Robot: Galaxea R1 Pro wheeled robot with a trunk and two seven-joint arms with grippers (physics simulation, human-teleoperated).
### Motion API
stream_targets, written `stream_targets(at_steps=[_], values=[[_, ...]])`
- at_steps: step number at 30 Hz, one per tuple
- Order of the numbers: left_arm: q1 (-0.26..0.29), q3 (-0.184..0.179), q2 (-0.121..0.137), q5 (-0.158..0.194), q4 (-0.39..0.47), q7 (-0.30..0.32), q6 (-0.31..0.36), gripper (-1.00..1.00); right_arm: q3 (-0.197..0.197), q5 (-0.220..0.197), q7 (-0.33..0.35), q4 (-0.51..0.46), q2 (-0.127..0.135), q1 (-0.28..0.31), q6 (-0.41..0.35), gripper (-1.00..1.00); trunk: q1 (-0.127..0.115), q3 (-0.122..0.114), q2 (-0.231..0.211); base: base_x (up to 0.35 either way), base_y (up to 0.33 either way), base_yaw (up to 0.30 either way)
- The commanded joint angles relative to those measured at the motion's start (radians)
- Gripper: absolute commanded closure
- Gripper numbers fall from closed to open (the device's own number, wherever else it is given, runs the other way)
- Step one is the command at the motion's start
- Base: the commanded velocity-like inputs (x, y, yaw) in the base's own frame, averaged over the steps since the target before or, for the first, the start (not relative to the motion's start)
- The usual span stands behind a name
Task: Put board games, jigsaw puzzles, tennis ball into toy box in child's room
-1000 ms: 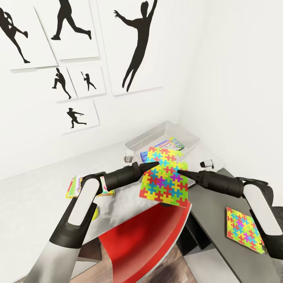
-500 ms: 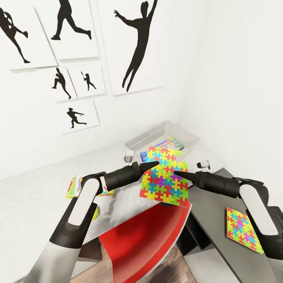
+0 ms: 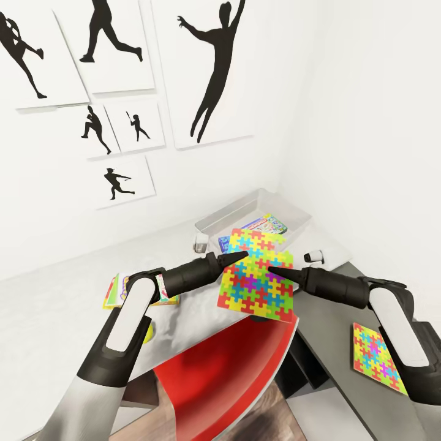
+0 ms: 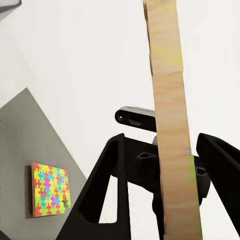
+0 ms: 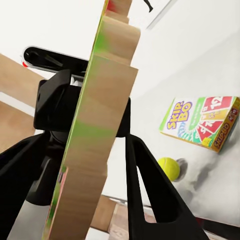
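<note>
Yellow, pink, blue and green pieces cover the square jigsaw puzzle (image 3: 256,275) you hold up on edge in the head view, pinched from both sides: your left gripper (image 3: 240,256) straddles its left edge and your right gripper (image 3: 274,269) its right edge, above the table (image 3: 55,306). Behind it sits the toy box (image 3: 288,211), light grey, with a printed game box (image 3: 267,224) inside. The Skip-Bo game (image 3: 116,289) lies on the table beside your left forearm. A second jigsaw puzzle (image 3: 376,358) lies flat on the lower dark grey cabinet (image 3: 324,324), under your right arm. A red chair (image 3: 226,373) stands below the puzzle.

Left wrist view: the puzzle's cardboard edge (image 4: 170,125) runs between your left fingers (image 4: 107,200), which stand apart around it; you cannot tell whether they touch it. The second puzzle (image 4: 50,189) lies beyond on the grey top.

Right wrist view: the puzzle edge (image 5: 100,125) stands between your right fingers (image 5: 150,195), spread on either side, contact unclear. Past it lie the Skip-Bo box (image 5: 202,122) and, near it, the tennis ball (image 5: 169,168) on the table.
</note>
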State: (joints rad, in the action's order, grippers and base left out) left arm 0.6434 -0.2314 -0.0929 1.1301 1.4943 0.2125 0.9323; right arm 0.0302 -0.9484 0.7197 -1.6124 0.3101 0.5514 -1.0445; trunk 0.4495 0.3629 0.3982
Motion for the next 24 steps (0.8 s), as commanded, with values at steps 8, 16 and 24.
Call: stream_targets(at_steps=[8, 16, 24], values=[[0.001, 0.001, -0.001, -0.005, 0.0, 0.007, 0.002, 1.0, 0.0, 0.007, 0.004, 0.0, 0.001, 0.001, -0.003, 1.0, 0.001, 0.002, 0.002, 0.0, 0.0, 0.0], [0.001, 0.001, 0.0, -0.004, 0.0, 0.008, 0.002, 1.0, -0.001, 0.007, 0.004, 0.0, 0.001, 0.002, -0.003, 1.0, 0.001, 0.002, 0.002, 0.0, 0.0, 0.0], [0.001, 0.001, 0.0, -0.004, 0.001, 0.008, 0.003, 1.0, -0.002, 0.007, 0.004, 0.0, 0.001, 0.002, -0.003, 1.0, 0.001, 0.002, 0.002, 0.0, 0.0, 0.0]])
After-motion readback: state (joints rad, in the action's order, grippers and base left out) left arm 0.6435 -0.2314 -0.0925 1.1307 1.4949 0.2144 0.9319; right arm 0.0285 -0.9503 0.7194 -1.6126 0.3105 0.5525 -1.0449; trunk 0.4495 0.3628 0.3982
